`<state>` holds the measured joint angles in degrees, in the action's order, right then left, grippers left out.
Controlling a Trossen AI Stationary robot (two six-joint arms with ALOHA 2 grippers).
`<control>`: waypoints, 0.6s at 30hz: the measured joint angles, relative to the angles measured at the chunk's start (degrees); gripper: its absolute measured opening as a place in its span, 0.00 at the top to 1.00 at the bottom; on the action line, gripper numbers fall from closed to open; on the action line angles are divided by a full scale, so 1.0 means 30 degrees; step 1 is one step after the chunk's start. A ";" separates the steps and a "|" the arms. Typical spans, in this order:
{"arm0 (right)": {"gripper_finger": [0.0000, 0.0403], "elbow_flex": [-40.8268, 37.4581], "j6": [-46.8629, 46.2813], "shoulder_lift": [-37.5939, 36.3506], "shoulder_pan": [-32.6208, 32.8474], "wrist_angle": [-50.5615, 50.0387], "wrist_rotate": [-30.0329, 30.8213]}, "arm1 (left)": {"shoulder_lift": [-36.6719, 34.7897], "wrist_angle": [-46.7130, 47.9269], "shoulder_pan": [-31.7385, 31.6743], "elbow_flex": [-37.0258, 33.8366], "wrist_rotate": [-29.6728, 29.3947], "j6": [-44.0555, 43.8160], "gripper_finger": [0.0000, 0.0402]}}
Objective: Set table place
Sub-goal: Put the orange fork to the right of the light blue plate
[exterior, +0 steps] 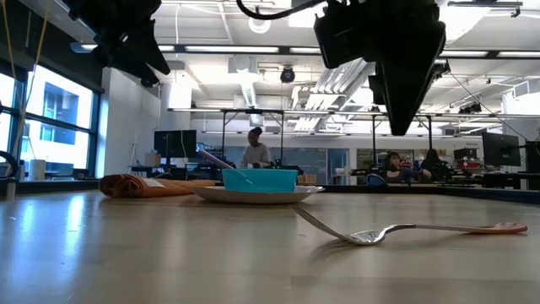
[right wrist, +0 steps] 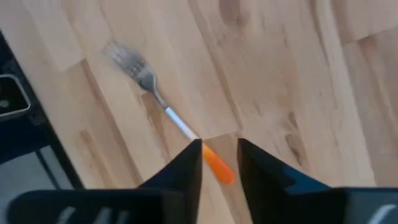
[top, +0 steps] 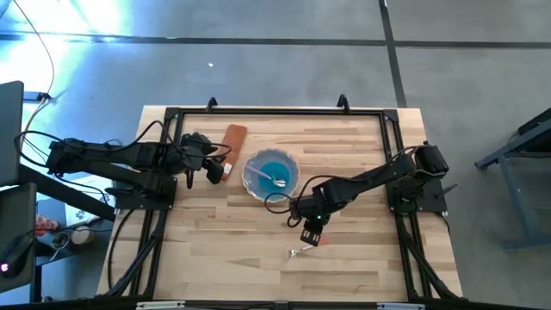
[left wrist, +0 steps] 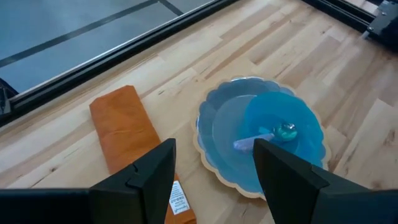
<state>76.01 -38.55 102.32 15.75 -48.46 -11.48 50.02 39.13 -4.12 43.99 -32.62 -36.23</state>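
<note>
A fork (right wrist: 144, 78) with an orange handle end (right wrist: 219, 167) lies flat on the light-wood table (top: 362, 258), near its front middle. It also shows in the high view (top: 301, 251) and the low view (exterior: 380, 232). My right gripper (right wrist: 219, 152) hovers above the handle end, narrowly open and clear of it; the low view shows the gripper (exterior: 403, 101) well above the table. My left gripper (left wrist: 214, 177) is open and empty, above the table to the left of a folded orange napkin (left wrist: 121, 127) and a blue bowl (left wrist: 273, 140). The bowl holds a spoon (left wrist: 273, 134) and stands on a plate (left wrist: 208, 162).
The plate with the bowl (top: 271, 172) stands mid-table, with the napkin (top: 232, 142) to its left near the far edge. A black rail frame (top: 275, 110) edges the table. Bare wood lies along the front. People sit in the room behind (exterior: 256, 148).
</note>
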 joint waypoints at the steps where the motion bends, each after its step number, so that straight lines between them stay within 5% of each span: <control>1: 0.74 0.0000 0.0115 0.0000 0.0129 0.0074 0.0399 | 0.0000 0.0000 0.0000 0.0000 0.0013 0.0000 0.49; 9: 0.66 0.0000 0.4507 0.0556 0.3041 0.1557 0.3186 | 0.0000 0.0000 0.0000 0.0000 -0.0132 0.0000 0.49; 18: 0.66 0.0000 0.5518 0.2848 0.3833 0.3325 0.3320 | 0.0000 0.0000 0.0000 0.0000 -0.0116 0.0146 0.49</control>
<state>76.01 -21.99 110.87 27.25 -38.49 -1.52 50.02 39.13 -4.12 43.99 -32.96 -35.79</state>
